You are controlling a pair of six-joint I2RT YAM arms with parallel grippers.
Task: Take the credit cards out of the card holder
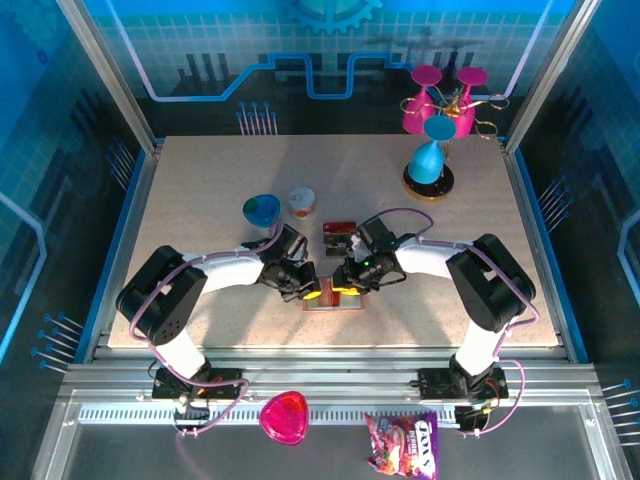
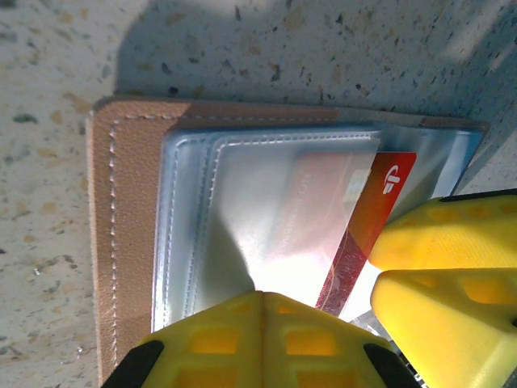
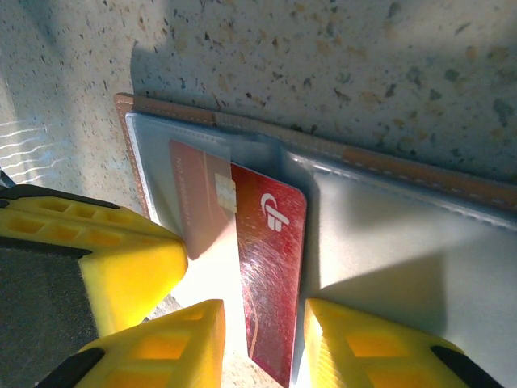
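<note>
The left gripper [image 2: 262, 317], closed, rested on the open wallet's [image 3: 388, 234] left side. The right gripper [image 3: 265, 325] straddled the red card [image 3: 271, 242], which lay partly out of its sleeve [image 2: 242, 202]; whether it gripped was unclear.

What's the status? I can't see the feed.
Left gripper shut, tips on card holder. Right gripper straddles red card, partly out; grip unclear. Nothing in the way.

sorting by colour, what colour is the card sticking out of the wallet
The card is red with a white logo, clearest in the right wrist view.
</note>
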